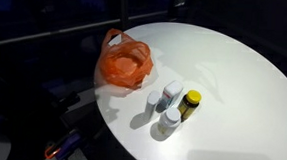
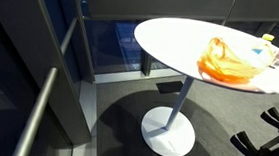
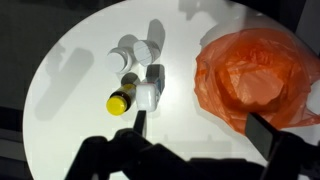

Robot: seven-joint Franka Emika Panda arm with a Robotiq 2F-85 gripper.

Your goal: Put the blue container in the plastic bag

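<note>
A: Status on the blue container (image 1: 170, 94)?

B: Not yet moved. It stands upright on the white round bench (image 1: 245, 84), in a cluster with a yellow-capped bottle (image 1: 189, 103) just beside it at 4 o'clock and a white-capped bottle (image 1: 170, 120) near it at 6 o'clock.

A: And the bag?

B: The orange plastic bag (image 1: 124, 63) sits on the bench at about 10 o'clock from the cluster, near but not touching. Its mouth is open upward and crumpled. Nothing shows inside it in the wrist view (image 3: 255, 80).

A: The tool?

B: In the wrist view the tool (image 3: 200, 135) is at 6 o'clock in the frame with its jaws spread wide and nothing between them. It hangs above the bench, clear of the bottles and the bag.

A: Can you pick out the container from the wrist?

B: The cluster lies around 10 o'clock there, and the colours are clear: the blue one is just right of the yellow-capped bottle.

A: Progress?

B: I judge nothing is done. Approach, grasp, carry and drop are all left.
</note>
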